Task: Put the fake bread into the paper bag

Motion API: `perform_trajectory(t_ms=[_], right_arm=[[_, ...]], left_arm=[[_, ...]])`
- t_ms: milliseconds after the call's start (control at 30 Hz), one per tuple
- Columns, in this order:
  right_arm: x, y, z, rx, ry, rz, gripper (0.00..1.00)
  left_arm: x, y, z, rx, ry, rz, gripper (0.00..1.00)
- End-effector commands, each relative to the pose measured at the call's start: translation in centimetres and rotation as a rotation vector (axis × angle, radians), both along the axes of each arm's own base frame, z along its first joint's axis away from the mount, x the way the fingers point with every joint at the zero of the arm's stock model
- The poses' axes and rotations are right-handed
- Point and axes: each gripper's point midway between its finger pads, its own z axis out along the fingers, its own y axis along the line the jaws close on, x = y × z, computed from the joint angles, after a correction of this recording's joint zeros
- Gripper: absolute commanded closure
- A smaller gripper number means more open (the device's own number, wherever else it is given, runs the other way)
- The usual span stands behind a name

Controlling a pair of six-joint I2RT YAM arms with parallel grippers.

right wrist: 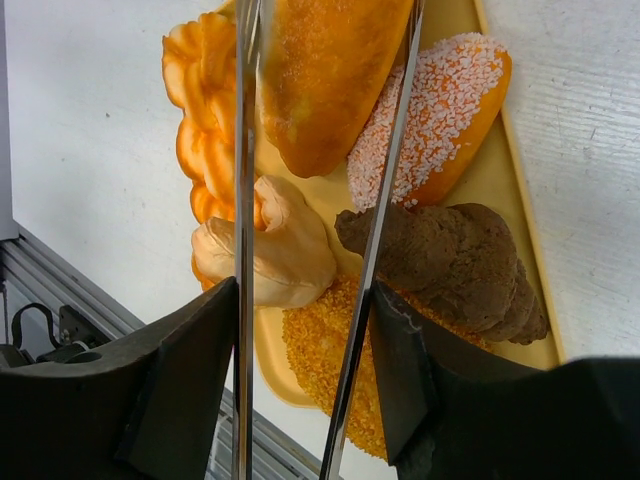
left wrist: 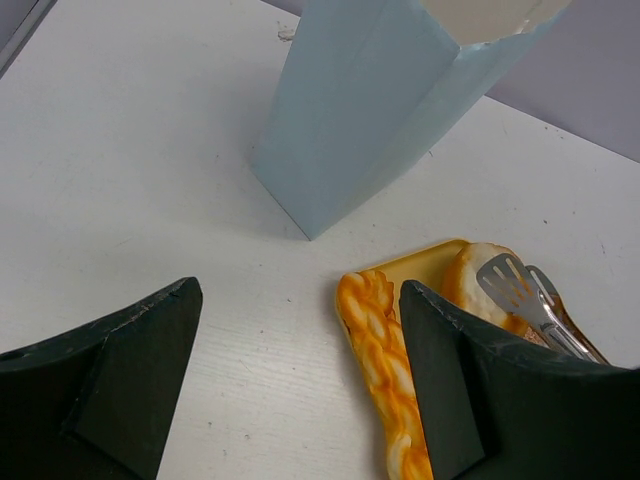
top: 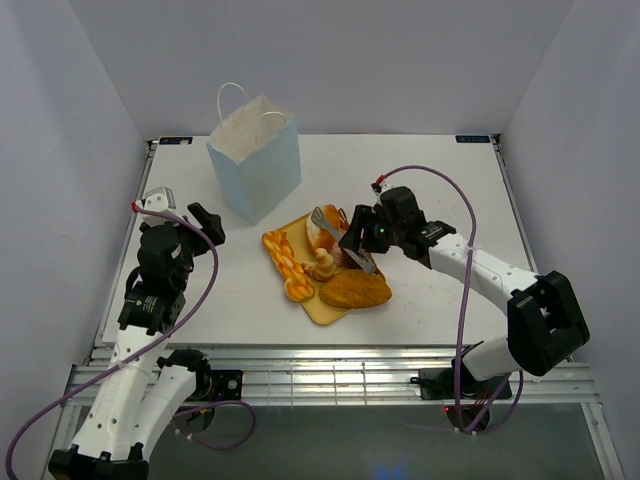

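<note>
Bread run barely started
Right claw (right wrist: 300,380) clamped on metal tongs (right wrist: 243,150) over the fake bread (right wrist: 330,70) on its tray (right wrist: 490,180); paper bag (top: 255,165) waits at 11 o'clock; left claw (left wrist: 300,370) apart, empty.

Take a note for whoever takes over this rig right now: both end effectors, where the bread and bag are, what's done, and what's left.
Left end effector: open, holding nothing, near the paper bag.
Right end effector: shut on the metal tongs, whose arms straddle the golden loaf.
Bread: every piece in view lies on the yellow tray. The orange braid is along the tray's left long edge.
Bag: upright with its mouth open. Its bottom cannot be seen.
Done: tongs in hand. No bread is visibly in the bag.
Left: lift each piece into the bag.
</note>
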Motion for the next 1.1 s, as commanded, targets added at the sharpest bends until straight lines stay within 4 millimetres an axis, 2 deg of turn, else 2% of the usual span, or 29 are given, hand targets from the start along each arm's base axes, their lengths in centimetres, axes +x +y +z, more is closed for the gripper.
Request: perform_trajectory(t_ms=[0,200,467,733,933,967,1067], right_arm=[[0.9,1.0,1.4,0.057,-0.038,0.011,0.43],[1.0,1.2,2.6,0.071,-0.064,0.022,0.59],[1.0,1.1,5.5,0.094,-0.117,0.033,0.68],[1.3,1.1,11.0,0.134,-0.215,0.046,0.73],[0.9,1.2,14.4,0.168,-0.264,0.067,0.74],[1.0,1.3,15.8,0.179,-0.289,0.071,0.75],[0.8,1.3,17.9,0.182,-0.318,0.090,0.75]], left_arm=[[-0.1,0.0,1.1,-0.001,-0.031,-0.008,0.10],[-0.1,0.0,1.1,0.000,-0.034,-0.008,0.10],[-0.1,0.1,1.1,0.001,-0.033,-0.004,0.10],[-0.1,0.1,1.1,0.002,-0.033,-0.001,0.10],[-0.1,0.2,1.0,0.003,-0.031,0.005,0.10],[-0.1,0.3,1.0,0.004,-0.032,0.008,0.10],[-0.2,0.4,1.1,0.004,-0.036,0.013,0.10]])
